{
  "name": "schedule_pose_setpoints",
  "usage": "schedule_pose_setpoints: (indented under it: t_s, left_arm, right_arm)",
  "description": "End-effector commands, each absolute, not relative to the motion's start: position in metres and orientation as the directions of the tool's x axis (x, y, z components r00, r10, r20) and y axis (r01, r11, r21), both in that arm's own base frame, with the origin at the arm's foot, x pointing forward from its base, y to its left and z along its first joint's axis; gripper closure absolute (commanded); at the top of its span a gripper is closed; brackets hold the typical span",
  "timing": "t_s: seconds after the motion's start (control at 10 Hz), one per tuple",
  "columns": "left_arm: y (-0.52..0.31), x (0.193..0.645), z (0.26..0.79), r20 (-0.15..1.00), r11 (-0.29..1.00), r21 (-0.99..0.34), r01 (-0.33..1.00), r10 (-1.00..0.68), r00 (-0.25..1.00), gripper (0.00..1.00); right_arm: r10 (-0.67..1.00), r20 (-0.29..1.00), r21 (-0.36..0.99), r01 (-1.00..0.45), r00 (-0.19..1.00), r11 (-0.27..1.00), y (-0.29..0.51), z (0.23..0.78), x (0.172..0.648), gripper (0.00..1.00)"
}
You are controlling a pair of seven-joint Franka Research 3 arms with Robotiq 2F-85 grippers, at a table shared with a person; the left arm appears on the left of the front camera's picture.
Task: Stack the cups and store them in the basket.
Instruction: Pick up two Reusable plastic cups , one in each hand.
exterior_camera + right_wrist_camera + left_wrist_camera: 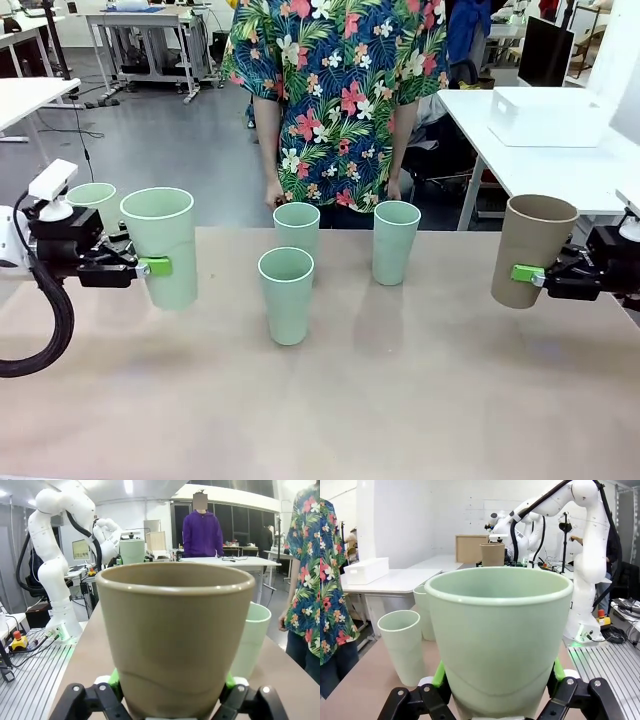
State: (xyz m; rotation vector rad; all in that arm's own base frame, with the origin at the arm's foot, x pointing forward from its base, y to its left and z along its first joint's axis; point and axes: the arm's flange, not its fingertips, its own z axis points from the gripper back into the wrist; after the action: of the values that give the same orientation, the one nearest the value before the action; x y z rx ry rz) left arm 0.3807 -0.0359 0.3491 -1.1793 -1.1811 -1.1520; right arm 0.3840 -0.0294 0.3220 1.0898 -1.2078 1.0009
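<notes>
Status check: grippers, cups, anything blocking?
Grippers: left gripper shut on mint cup; right gripper shut on tan cup. Unstacked: three mint cups upright mid-table, fourth mint cup behind left gripper. Far edge: person, hands off table.

— What lies beyond the tan surface (400,420)?
— A glossy grey floor (170,150) running to the top of the frame. A white desk (560,165) stands at upper right, with a dark monitor (545,50) behind it.
— And upper left?
— Another white desk (25,98), then a metal-legged workbench (150,18).
— Light?
— A ceiling strip light (129,486) at the top of the right wrist view, and dark windows (240,520) at upper right.
</notes>
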Motion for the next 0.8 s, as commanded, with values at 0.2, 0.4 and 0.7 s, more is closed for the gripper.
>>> schedule_pose_setpoints:
  t_s: [0.2,0.4,0.7]
  left_arm:
    - [-0.024,0.353,0.326,0.999,0.069,-0.013,0.998,0.042,0.010,0.13]
    - [-0.025,0.351,0.327,0.999,0.066,0.012,0.998,0.044,-0.015,0.13]
    - [-0.019,0.380,0.321,0.999,0.073,-0.035,0.997,0.021,0.034,0.13]
  right_arm:
    - [-0.006,0.999,0.040,-0.985,0.040,0.166,-0.025,0.317,0.373,0.17]
    - [0.004,0.999,0.043,-0.991,0.044,0.129,-0.025,0.318,0.370,0.17]
    - [0.000,0.997,0.078,-0.981,0.079,0.178,-0.025,0.319,0.380,0.17]
